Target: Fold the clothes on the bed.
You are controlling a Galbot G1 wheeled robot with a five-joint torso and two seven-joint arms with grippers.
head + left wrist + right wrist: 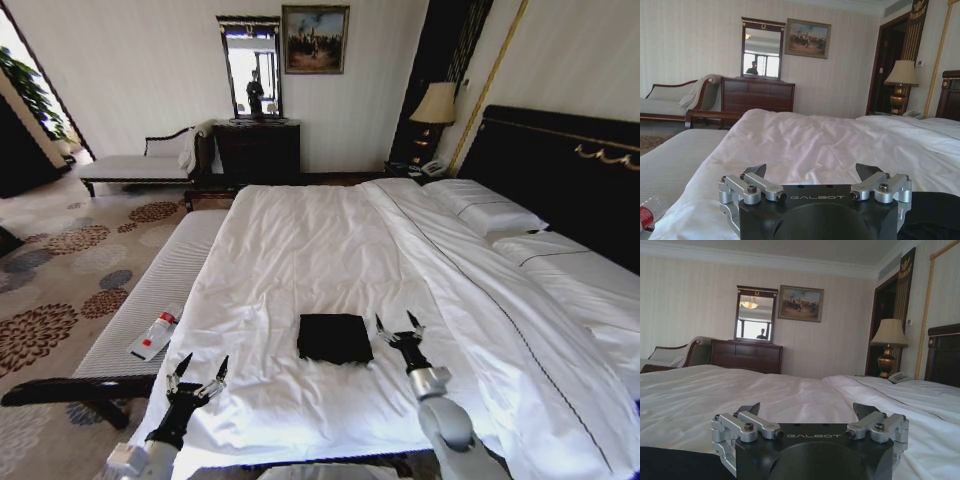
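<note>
Folding judged near done: small black soft fabric T-shirt (pixel 335 338) lying as a compact rectangle on the large white-sheeted bed (pixel 300 250), left gripper (pixel 196 380) and right gripper (pixel 399 330) hovering alongside, fingers spread, holding nothing; next calling for checking edges, then withdrawing.

Left claw (pixel 197 376) and right claw (pixel 398 330) both hover low with fingers spread wide.
</note>
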